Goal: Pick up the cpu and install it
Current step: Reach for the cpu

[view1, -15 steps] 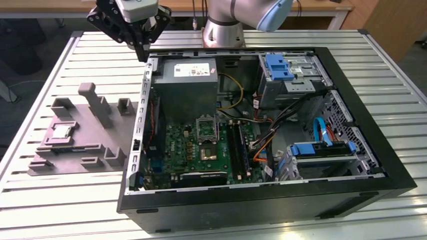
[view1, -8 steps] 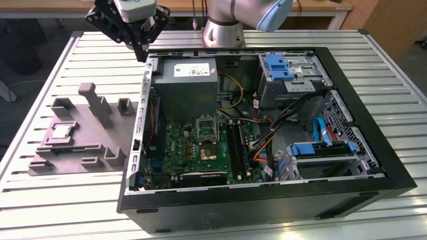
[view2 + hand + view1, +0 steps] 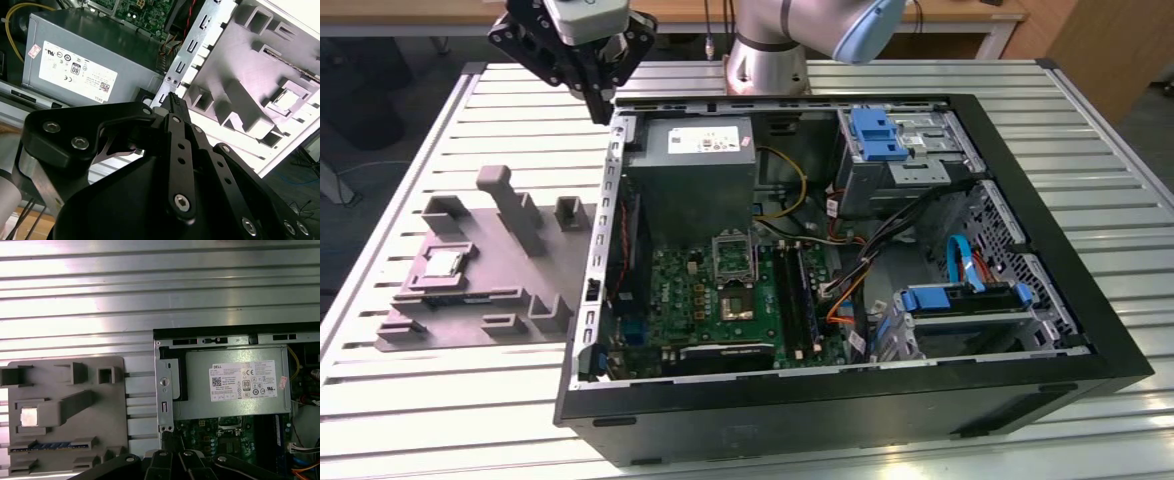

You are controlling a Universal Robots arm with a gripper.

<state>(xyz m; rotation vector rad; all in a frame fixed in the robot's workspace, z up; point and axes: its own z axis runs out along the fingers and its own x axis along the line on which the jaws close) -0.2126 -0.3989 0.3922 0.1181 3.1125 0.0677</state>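
On the counter [image 3: 427,400] a case [image 3: 854,405] lies open. A holder [image 3: 480,290] sits just beside it on the exterior view's left, with the cpu [image 3: 443,262] in one recess. Inside the case, the power supply [image 3: 694,170] lies behind the motherboard [image 3: 707,300], with drive bays [image 3: 894,150] on the exterior view's right. The claw [image 3: 600,108] hangs above the case's far left corner.

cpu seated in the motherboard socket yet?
No, in the exterior view the cpu lies in the grey holder plate, outside the computer case.
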